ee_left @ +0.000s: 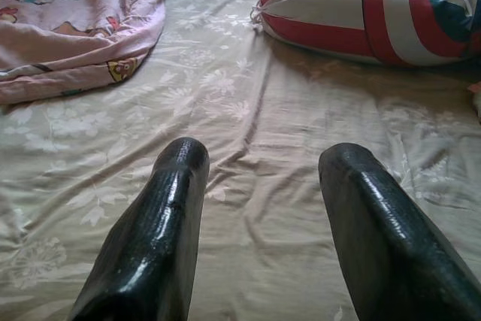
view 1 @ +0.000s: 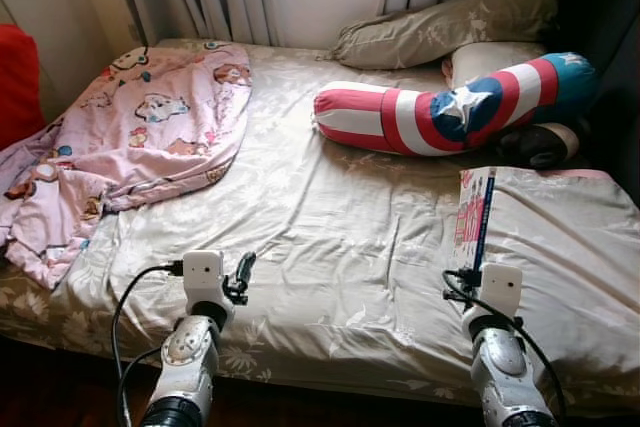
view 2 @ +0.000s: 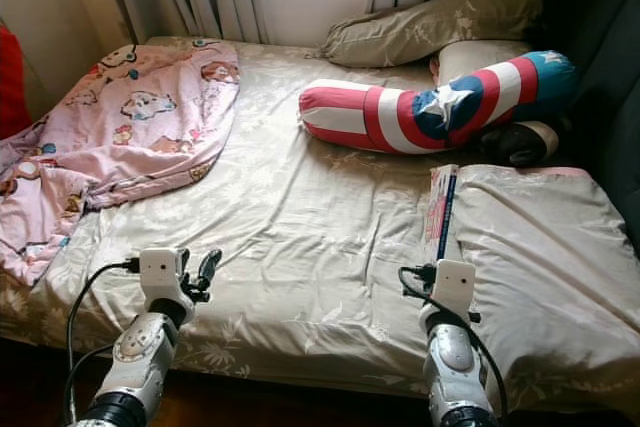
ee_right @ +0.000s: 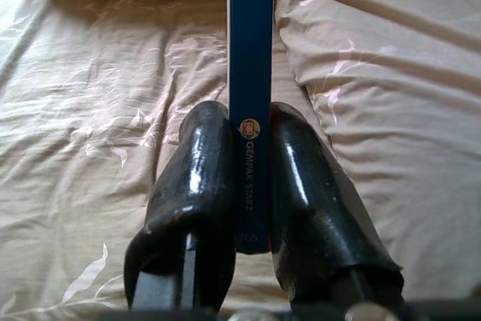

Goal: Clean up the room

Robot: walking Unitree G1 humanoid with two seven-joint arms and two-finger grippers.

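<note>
Here, the right gripper (ee_right: 252, 178) is clamping a thin blue-spined book (ee_right: 250, 73) upright above the beige floral bedsheet (view 1: 330, 237) at five o'clock; the left gripper (ee_left: 259, 216), fingers apart, is hovering at seven o'clock.

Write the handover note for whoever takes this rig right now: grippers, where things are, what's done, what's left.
Right gripper: shut on the book, holding it by its blue spine above the bed.
Left gripper: open, holding nothing, over the sheet at the near edge.
On the bed: crumpled pink blanket at the robot's left, striped bolster and pillow near the headboard, folded beige quilt at the right.
Done: book picked up.
Left: put the book away; probably fold the blanket.
</note>
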